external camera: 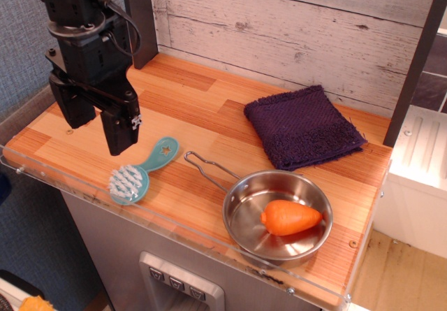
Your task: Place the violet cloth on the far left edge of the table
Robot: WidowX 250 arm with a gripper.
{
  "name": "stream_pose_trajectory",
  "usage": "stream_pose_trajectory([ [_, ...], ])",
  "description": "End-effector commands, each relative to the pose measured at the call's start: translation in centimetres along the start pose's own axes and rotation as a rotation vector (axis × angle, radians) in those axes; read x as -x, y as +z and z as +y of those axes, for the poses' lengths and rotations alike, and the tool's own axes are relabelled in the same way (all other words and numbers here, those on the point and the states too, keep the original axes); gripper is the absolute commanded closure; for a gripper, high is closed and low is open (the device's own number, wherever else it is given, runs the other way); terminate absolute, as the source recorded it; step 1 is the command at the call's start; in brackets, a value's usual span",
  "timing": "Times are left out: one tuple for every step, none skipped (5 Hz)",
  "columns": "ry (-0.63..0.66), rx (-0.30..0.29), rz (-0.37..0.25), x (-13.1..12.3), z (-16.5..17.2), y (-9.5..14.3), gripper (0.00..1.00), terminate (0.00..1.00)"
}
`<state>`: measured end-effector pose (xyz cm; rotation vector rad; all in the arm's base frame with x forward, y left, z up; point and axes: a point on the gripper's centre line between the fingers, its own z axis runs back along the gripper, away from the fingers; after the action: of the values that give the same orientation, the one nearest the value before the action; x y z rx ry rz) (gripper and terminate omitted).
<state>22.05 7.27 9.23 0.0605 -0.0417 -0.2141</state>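
The violet cloth (302, 125), a dark purple fuzzy towel, lies flat at the back right of the wooden table (202, 101), near the whitewashed backboard. My gripper (97, 124) hangs over the left part of the table, well to the left of the cloth. Its two black fingers (120, 131) stand apart and hold nothing.
A light blue brush (142, 172) with white bristles lies just right of the gripper near the front rim. A steel pan (278, 217) with a long handle holds an orange carrot-like toy (289, 217) at the front right. A dark post (142, 19) stands at the back left.
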Motion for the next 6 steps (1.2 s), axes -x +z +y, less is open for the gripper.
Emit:
stream_pose_trajectory([
  [0.000,0.000,0.000,0.0,0.0,0.0,0.00,0.00],
  [-0.020,-0.019,-0.018,-3.1,-1.5,-0.8,0.00,0.00],
  [-0.025,-0.037,-0.032,-7.1,-3.3,-1.7,0.00,0.00],
  [-0.002,-0.054,-0.066,-10.9,-5.3,-1.9,0.00,0.00],
  [0.088,-0.029,-0.114,-14.7,-7.1,-2.3,0.00,0.00],
  [0.142,-0.003,-0.158,-16.6,-8.4,-2.2,0.00,0.00],
])
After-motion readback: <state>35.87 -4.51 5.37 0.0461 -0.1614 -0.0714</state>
